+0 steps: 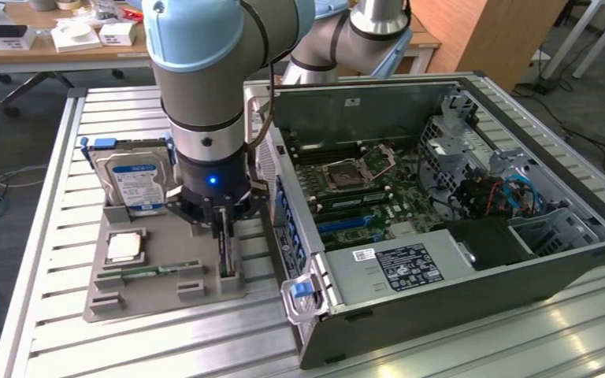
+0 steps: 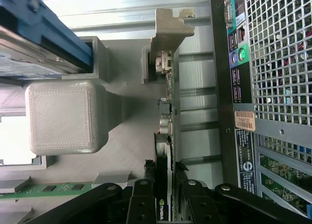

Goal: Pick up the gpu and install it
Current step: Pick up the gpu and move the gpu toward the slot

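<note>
The arm reaches straight down over a grey holder tray (image 1: 108,295) that lies on the slatted metal worktop (image 1: 61,346), on the exterior view's left of an open computer case (image 1: 471,291). The claw (image 1: 221,224) is low over the edge of the tray nearest the case, and the gpu (image 1: 226,253) stands on its long edge in a slot there, right under it. In the wrist view the gpu (image 2: 165,136) is seen edge-on as a thin strip, its far end held in a grey post of the tray. The claw (image 2: 164,185) is clenched on the near end of the card, with 1 black finger (image 2: 142,199) against each face. The card is upright and seated in its slot, just beside the case's perforated rear panel (image 2: 278,63) but apart from it. On the same tray, a hard drive (image 1: 135,181) with a blue label stands upright at the far end, a square silver processor (image 1: 124,246) lies flat in the middle, and a narrow green RAM stick (image 1: 161,270) lies near the front. Inside the case, the motherboard (image 1: 355,177) lies exposed, with its processor socket showing.
</note>
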Robot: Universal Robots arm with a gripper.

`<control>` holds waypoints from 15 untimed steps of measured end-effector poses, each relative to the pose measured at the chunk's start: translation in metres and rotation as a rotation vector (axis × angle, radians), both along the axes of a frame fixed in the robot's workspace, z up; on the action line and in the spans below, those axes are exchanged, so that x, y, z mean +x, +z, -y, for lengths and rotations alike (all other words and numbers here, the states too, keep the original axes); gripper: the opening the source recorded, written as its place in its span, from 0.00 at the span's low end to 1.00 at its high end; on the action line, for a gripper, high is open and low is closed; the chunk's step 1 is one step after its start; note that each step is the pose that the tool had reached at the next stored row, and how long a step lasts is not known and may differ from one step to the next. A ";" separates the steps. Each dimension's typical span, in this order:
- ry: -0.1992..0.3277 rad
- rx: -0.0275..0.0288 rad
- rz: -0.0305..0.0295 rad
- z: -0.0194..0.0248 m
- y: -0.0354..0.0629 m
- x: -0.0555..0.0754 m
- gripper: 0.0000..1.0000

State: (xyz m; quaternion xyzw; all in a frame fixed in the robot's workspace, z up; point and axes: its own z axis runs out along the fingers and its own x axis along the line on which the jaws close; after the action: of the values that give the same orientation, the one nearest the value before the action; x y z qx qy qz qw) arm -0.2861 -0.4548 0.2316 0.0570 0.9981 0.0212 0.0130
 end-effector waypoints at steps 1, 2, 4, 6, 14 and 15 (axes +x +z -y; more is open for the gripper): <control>0.000 0.0000 0.0000 0.0000 0.0000 0.000 0.26; 0.000 0.0000 0.0000 0.0000 0.0000 0.000 0.26; 0.000 0.0000 0.0000 0.0000 0.0000 0.000 0.26; 0.000 0.0000 0.0001 0.0000 0.0000 0.000 0.26; 0.018 0.0001 0.0001 0.0000 0.0000 0.000 0.26; 0.024 0.0000 0.0001 0.0000 0.0000 0.000 0.26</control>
State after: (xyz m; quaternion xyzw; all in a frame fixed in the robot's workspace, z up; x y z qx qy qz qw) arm -0.2862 -0.4547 0.2316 0.0449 0.9987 0.0213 0.0128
